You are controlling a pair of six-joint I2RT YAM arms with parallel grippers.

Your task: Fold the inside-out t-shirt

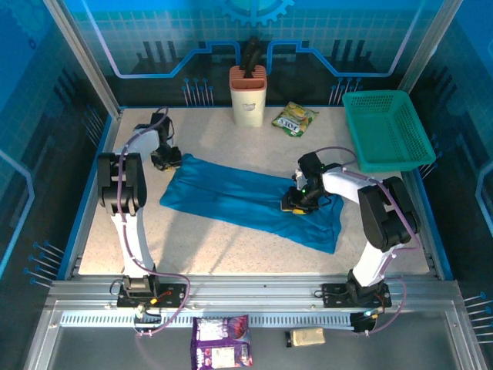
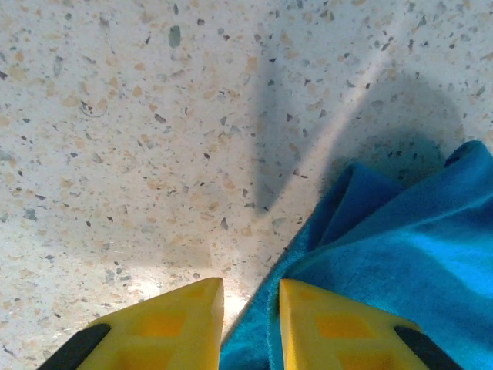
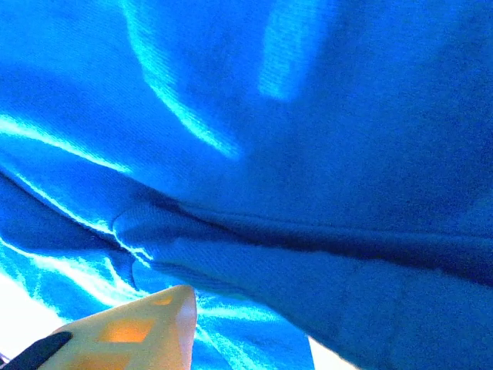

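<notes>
The inside-out t-shirt [image 1: 246,202] is plain blue cloth lying in a long flattened band across the middle of the table [image 1: 223,142]. My left gripper [image 1: 166,159] sits at the shirt's far-left corner. In the left wrist view its yellow fingers [image 2: 166,327] stand narrowly apart, low over the table, with the shirt's edge [image 2: 254,339] lying between them. My right gripper [image 1: 296,203] rests on the shirt's right part. In the right wrist view one yellow finger [image 3: 146,327] shows at the lower left. A thick fold of the shirt [image 3: 308,270] drapes over the other finger and hides it.
A teal mesh basket [image 1: 385,131] stands at the back right, and a green snack packet [image 1: 295,119] lies beside it. A cream holder [image 1: 248,96] with dark utensils stands at the back centre. A purple packet [image 1: 221,341] and a small tan item [image 1: 306,337] lie in front of the near rail.
</notes>
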